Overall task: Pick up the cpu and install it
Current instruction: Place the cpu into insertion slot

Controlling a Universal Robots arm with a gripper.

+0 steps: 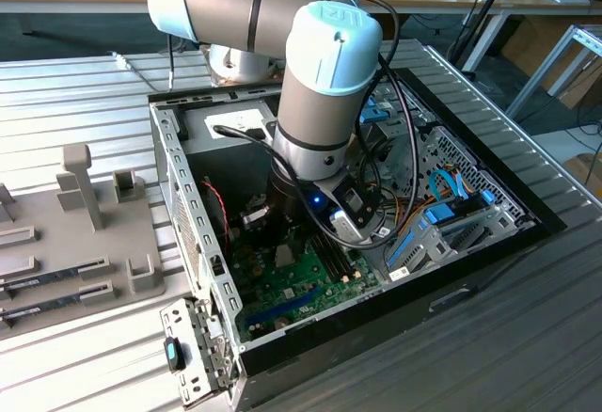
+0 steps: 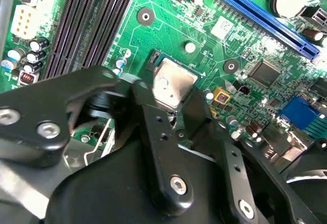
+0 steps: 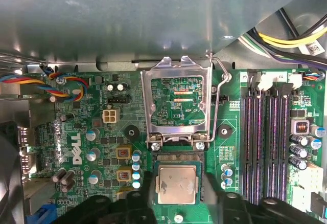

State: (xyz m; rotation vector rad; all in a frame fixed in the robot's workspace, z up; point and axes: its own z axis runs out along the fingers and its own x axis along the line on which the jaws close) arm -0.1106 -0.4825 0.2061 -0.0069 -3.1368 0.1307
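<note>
Since the gripper (image 2: pixel 172 100) has its jaws part open around opposite edges of the cpu (image 3: pixel 177 184), which lies at the socket (image 3: pixel 176 157) beside the raised socket frame (image 3: pixel 177 66), seating it well likely demands a level chip and matched corners.

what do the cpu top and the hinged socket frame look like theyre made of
Top of the cpu: it looks like dull silver-grey metal with a matte finish and blotchy smudges. A thin greenish rim hints at circuit board beneath. Raised above it, the socket frame seems to be stamped sheet metal, brighter and shinier, catching light along its thin bent edges. Exact alloys cannot be told.
</note>
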